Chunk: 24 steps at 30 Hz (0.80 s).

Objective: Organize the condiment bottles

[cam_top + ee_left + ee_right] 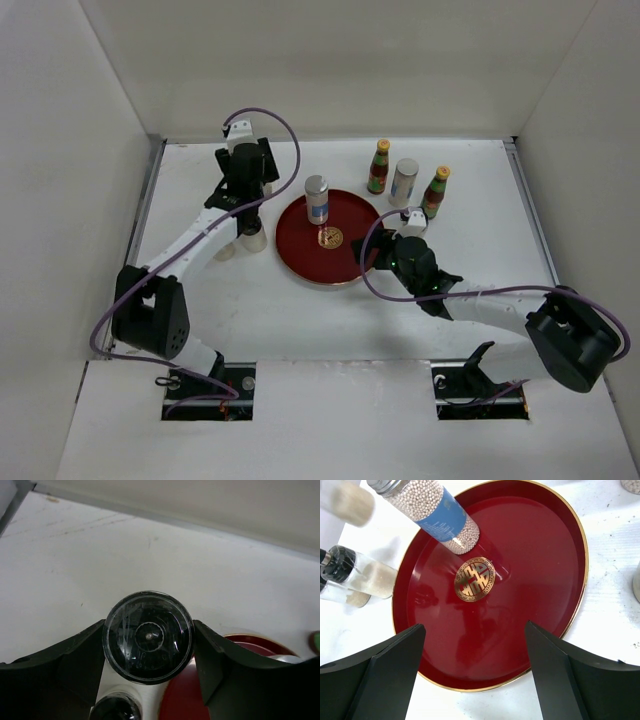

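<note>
A dark-lidded jar [148, 645] is being gripped by the left pincer [148, 630], whose fingers [75, 662] are being pressed against both sides of the lid. In the top view this is taking place just left of the red tray [300, 245], over the white tabletop [300, 330]; the jar is being held clear of it. A second jar [116, 711] is being shown just below the held one, at the bottom edge of the left wrist view. A blue-labelled shaker [316, 198] is being carried upright on the upper left part of the tray, just beside the gold emblem [475, 578] at its centre. The right pincer [475, 677] is being held released, its jaws spread wide with nothing between them, above the lower rim of the tray in the right wrist view and at the tray's right edge in the top view. At the upper right of the top view, off the tray, a plain shaker [404, 181] is being flanked by one sauce bottle [378, 166] on its left and another sauce bottle [436, 190] on its right, all upright.
</note>
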Each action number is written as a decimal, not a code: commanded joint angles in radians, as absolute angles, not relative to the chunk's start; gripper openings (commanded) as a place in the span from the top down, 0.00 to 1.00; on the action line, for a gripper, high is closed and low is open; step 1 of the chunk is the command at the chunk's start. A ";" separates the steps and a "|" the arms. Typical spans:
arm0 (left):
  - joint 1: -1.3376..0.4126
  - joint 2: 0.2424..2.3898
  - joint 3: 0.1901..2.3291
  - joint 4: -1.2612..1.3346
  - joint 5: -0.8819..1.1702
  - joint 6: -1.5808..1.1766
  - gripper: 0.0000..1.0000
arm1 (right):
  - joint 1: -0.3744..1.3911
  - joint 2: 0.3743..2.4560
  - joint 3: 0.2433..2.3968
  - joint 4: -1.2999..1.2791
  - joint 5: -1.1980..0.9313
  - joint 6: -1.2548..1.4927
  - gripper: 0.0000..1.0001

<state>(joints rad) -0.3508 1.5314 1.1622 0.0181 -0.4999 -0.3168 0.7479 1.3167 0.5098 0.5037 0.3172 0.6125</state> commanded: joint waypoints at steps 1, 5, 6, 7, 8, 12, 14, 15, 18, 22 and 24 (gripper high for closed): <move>-0.402 1.453 1.227 0.101 -0.505 -0.290 0.59 | 0.762 1.309 0.545 0.560 0.308 0.603 0.13; -0.459 1.439 1.186 0.074 -0.514 -0.314 0.59 | 0.762 1.305 0.546 0.558 0.314 0.595 0.13; -0.472 1.434 1.174 0.068 -0.515 -0.328 0.59 | 0.762 1.302 0.543 0.557 0.314 0.597 0.13; -0.485 1.431 1.161 0.064 -0.515 -0.340 0.59 | 0.762 1.301 0.542 0.557 0.314 0.597 0.13; -0.501 1.428 1.149 0.064 -0.515 -0.347 0.59 | 0.762 1.298 0.540 0.557 0.314 0.598 0.13; -0.554 1.442 1.117 0.078 -0.514 -0.368 0.59 | 0.760 1.290 0.537 0.560 0.321 0.594 0.13; -0.574 1.469 1.114 0.080 -0.509 -0.374 0.59 | 0.756 1.286 0.532 0.560 0.321 0.597 0.13; -0.584 1.480 1.109 0.080 -0.509 -0.374 0.59 | 0.754 1.282 0.529 0.560 0.321 0.598 0.13; -0.604 1.508 1.085 0.089 -0.517 -0.385 0.59 | 0.754 1.275 0.529 0.558 0.322 0.595 0.13; -0.614 1.543 1.072 0.095 -0.518 -0.399 0.59 | 0.746 1.278 0.526 0.561 0.322 0.600 0.13; -0.619 1.554 1.063 0.097 -0.532 -0.402 0.59 | 0.749 1.281 0.528 0.561 0.321 0.600 0.13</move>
<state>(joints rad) -0.6125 1.5650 1.0645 0.0040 -0.4995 -0.3820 0.7475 1.2991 0.5098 0.5045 0.3176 0.6056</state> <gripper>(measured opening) 0.614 0.869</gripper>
